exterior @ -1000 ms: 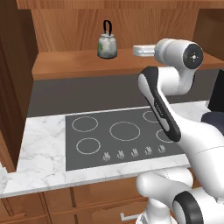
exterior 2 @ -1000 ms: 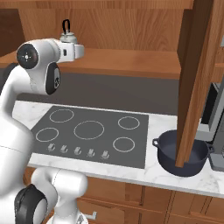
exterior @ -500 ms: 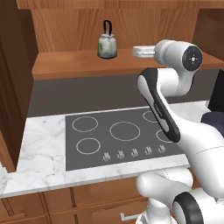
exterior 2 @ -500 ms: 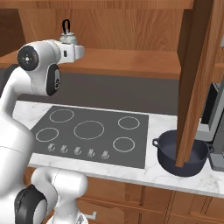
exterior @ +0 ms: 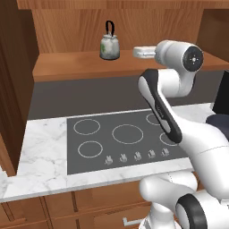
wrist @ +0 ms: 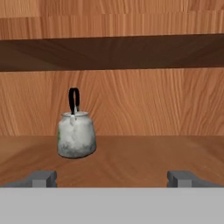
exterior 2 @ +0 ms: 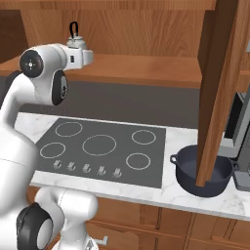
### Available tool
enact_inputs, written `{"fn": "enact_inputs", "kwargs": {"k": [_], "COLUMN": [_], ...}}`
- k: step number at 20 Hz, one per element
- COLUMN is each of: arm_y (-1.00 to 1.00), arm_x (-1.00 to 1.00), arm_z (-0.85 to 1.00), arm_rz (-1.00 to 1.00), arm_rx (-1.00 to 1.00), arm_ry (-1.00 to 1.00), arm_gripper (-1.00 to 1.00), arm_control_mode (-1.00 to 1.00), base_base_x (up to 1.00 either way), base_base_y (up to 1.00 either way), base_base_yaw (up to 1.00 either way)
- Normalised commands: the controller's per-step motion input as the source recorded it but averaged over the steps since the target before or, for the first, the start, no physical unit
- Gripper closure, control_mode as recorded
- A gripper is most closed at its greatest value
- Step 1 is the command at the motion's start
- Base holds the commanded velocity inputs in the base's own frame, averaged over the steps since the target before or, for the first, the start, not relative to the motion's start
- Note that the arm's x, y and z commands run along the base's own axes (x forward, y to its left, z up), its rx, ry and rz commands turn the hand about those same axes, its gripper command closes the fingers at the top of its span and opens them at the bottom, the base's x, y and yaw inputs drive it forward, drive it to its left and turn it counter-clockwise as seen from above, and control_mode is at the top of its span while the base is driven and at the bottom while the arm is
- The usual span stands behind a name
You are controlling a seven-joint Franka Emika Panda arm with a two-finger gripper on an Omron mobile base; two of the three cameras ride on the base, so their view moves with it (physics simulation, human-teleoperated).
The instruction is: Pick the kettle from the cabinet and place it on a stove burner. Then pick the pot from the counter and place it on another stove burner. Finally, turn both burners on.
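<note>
Your kettle [exterior: 109,46] stands upright on the shelf board of the cabinet [exterior: 89,67], its black loop handle rising above the rounded silvery body, near the wooden back wall. From the hand view you look straight into the cabinet: the kettle [wrist: 76,134] sits left of centre on the shelf, well ahead of the fingers [wrist: 42,178], which stand wide apart with nothing between them. In the left base view the hand has its white wrist block level with the shelf, to the right of the kettle and apart from it. In the right base view the kettle [exterior 2: 75,41] peeks up just behind that wrist block. Below the cabinet you see the dark cooktop [exterior: 125,138] with its ringed burners and a row of small knobs along the front edge, set into the white marble tabletop [exterior: 42,161]. The pot [exterior 2: 203,171] rests on the tabletop [exterior 2: 171,193] to the right of the cooktop [exterior 2: 100,151], partly hidden behind a hanging brown cabinet panel [exterior 2: 219,83] that crosses in front of it.
</note>
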Motion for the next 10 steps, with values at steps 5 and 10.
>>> {"fn": "enact_inputs", "kwargs": {"k": [5, 10], "arm_y": [0.23, 0.16], "arm_x": [0.19, 0.23], "arm_z": [0.00, 0.01], "arm_rz": [-0.01, -0.01], "arm_rx": [0.00, 0.00], "arm_ry": [0.00, 0.00], "arm_gripper": [-1.00, -1.00], "arm_control_mode": [-1.00, -1.00], "base_base_x": [0.00, 0.00], "base_base_y": [0.00, 0.00], "base_base_yaw": [0.00, 0.00]}}
